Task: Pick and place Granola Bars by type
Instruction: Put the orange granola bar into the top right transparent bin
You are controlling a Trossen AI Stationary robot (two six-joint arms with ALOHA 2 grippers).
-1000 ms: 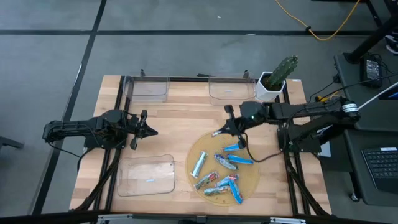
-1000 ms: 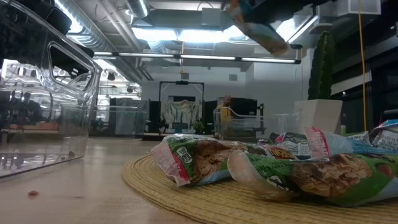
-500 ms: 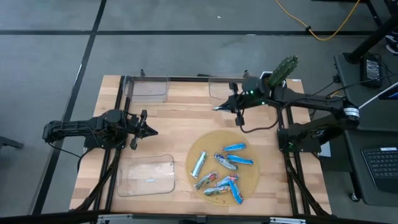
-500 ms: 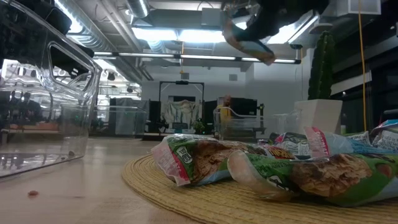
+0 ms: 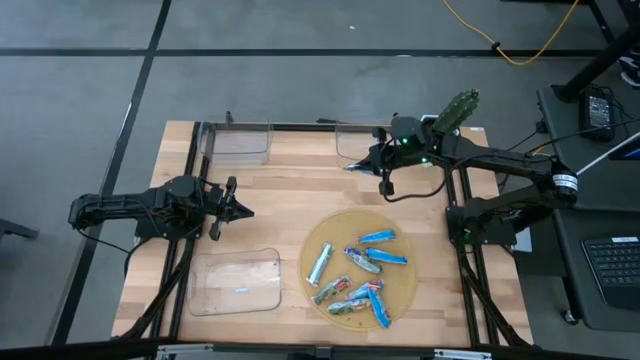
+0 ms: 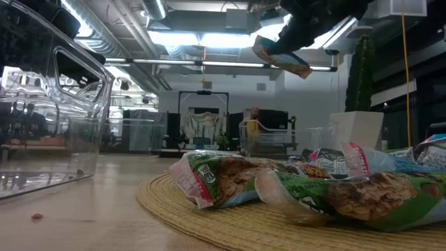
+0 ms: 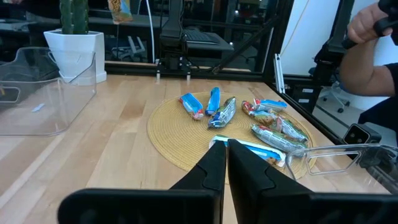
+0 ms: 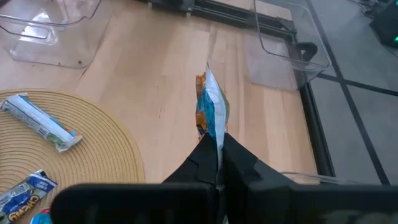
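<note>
Right now the right gripper [image 5: 352, 168] is up over the far side of the worktop [image 5: 280, 200], jaws clamped on one blue granola bar [image 8: 211, 112]. Bar is pinched by an end seam and sticks out past the jaw tips, hanging free in the low view. It sits just beside the far-right clear tray [image 5: 365, 145], near the potted cactus [image 5: 445, 125].

Left gripper [image 5: 240, 211] waits at the left of the worktop, jaws shut, holding nothing.

Rest of the granola bars [image 5: 355, 275] lie on the round woven mat [image 5: 330, 235] at near-right: a few blue, one silver, some green/red. Several overlap or touch, esp. toward the near edge. Another clear tray [image 5: 240, 280] lies left of the mat, and a third [image 5: 240, 143] at far-left.

Handling, as a guess: bars look v. light, so weight is no issue. Foil wrap is shiny, prob. slippery, and crinkles; the bar inside is stiff-ish but could crumble if squeezed hard. Best hold is across the narrow width at mid-body for a steady carry. An end-seam pinch, as now, works but lets the bar swing and may slip. For overlapped ones, take the top bar first.

A person's arm [image 7: 367, 53] shows beyond the worktop in the left wrist view.
</note>
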